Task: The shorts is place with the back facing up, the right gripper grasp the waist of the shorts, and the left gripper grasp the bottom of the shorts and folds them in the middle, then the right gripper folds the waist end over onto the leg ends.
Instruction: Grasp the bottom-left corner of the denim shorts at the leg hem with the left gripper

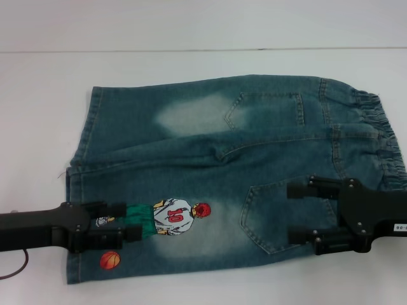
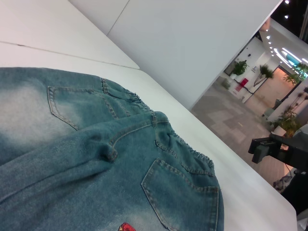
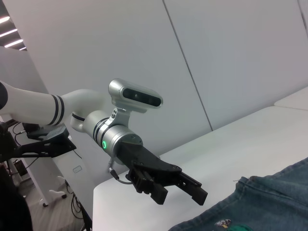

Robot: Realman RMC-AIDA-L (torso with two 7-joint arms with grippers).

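A pair of denim shorts (image 1: 235,171) lies spread flat on a white worktop (image 1: 191,63), filling most of the head view. The back faces up, as the task calls for: two patch pockets show, one toward 1 o'clock and one toward 4 o'clock. The elastic waistband (image 1: 381,136) sits at 3 o'clock, on the robot's right, and the leg hems (image 1: 79,165) at 9 o'clock, on its left. That layout puts each end within reach of the arm meant to grasp it. A printed basketball player (image 1: 175,217) and a small orange ball (image 1: 110,260) decorate the near leg, toward 7 o'clock.

The left end effector (image 1: 130,223) reaches in from 8 o'clock over the near leg end, its two black fingers parted and holding nothing, pointing toward the print. The right wrist view also shows it apart and poised above the hem corner.

The right end effector (image 1: 300,213) comes in from 4 o'clock, close to the waist, fingers spread wide over the lower pocket, also empty.

Both appear lined up over the near edge, which suits lifting that half over the far half along the centre seam. The fold looks not yet begun; the cloth is still a single flat layer, with a slight ridge near the crotch.
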